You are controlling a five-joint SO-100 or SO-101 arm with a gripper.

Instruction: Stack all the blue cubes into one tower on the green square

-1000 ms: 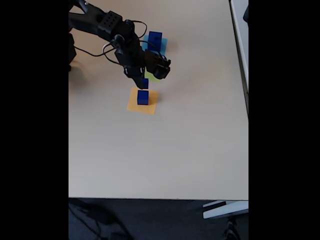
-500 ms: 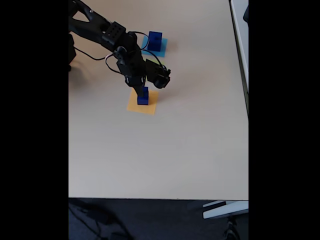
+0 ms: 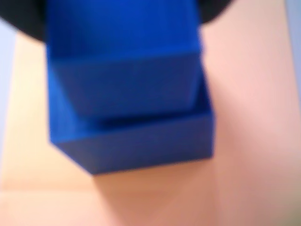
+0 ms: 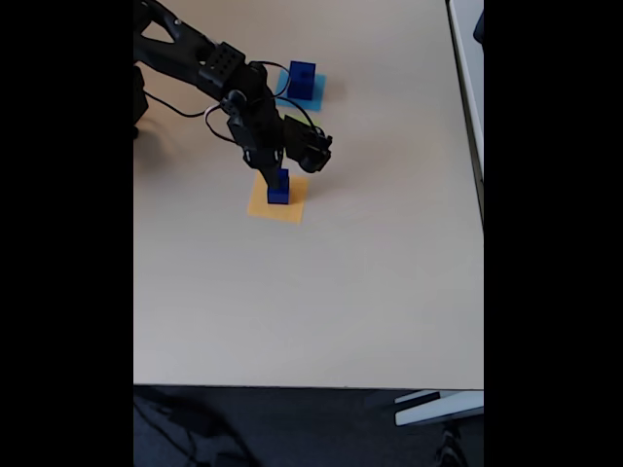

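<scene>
At the fingers: small blue cube partly inside larger open blue cube, both on orange patch, not green. Small cube gripped. Probably light, rigid, slick; best pinched mid-height on opposite flat faces.

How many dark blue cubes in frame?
3: one solid dark blue cube on the light-blue patch, two nested on the orange patch. Arm may hide more.

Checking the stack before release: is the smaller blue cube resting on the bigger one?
Touching. In the wrist view the smaller blue cube sits partly inside the bigger cube's open top with gaps at the rim.
</scene>
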